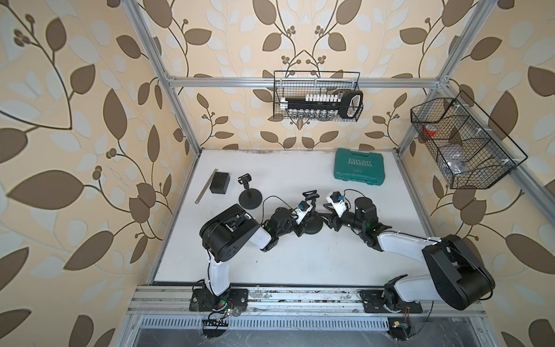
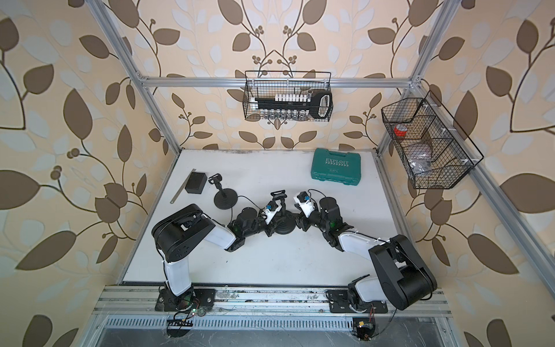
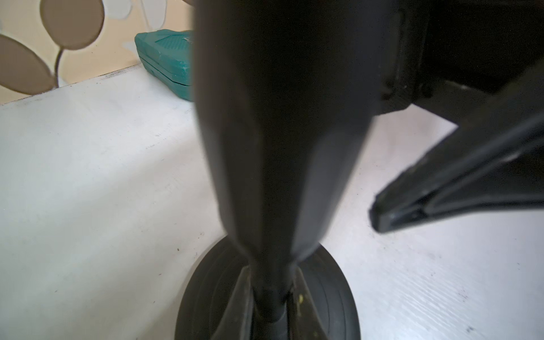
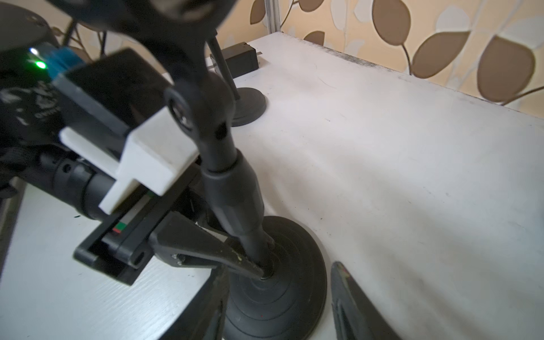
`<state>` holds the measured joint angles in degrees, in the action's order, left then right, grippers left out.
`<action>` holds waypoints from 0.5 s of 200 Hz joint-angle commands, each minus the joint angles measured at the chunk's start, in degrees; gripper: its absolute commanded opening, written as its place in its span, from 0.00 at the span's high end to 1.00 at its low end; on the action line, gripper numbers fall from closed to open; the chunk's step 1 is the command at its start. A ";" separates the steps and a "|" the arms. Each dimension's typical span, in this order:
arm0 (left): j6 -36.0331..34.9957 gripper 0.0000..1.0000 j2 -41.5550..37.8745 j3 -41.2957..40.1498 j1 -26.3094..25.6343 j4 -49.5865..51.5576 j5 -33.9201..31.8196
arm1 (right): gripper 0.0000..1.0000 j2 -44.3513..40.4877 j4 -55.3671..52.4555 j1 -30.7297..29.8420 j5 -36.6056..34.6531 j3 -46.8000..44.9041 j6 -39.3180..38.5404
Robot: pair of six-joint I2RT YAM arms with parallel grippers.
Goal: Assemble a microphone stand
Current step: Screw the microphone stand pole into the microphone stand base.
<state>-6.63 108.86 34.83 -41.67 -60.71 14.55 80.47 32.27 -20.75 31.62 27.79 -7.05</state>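
Mid-table, in a top view: microphone stand (image 1: 313,228) upright between the two grippers, long axis vertical.
Left wrist: left gripper (image 3: 270,290) clamped on pole (image 3: 279,132) just above base (image 3: 332,294).
Right wrist: right gripper (image 4: 279,294) part open, empty (base just ahead of its spread fingers).

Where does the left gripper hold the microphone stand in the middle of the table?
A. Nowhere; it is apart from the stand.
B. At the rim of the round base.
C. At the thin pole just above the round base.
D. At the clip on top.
C: in the right wrist view the left gripper has its jaws shut on the thin pole, just above the round base.
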 commanded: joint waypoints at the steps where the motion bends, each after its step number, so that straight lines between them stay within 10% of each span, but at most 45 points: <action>1: -0.84 0.86 1.73 0.78 -0.34 3.52 -0.22 | 0.45 2.19 -2.69 1.51 13.07 4.11 -3.97; 100: -1.03 0.86 1.64 1.06 -0.34 4.25 -0.28 | 0.56 11.40 -6.14 1.87 21.29 14.20 -6.17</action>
<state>-7.07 109.23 35.18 -41.67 -60.86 14.57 90.50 25.91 -18.85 49.67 40.84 -13.28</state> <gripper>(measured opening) 0.169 0.471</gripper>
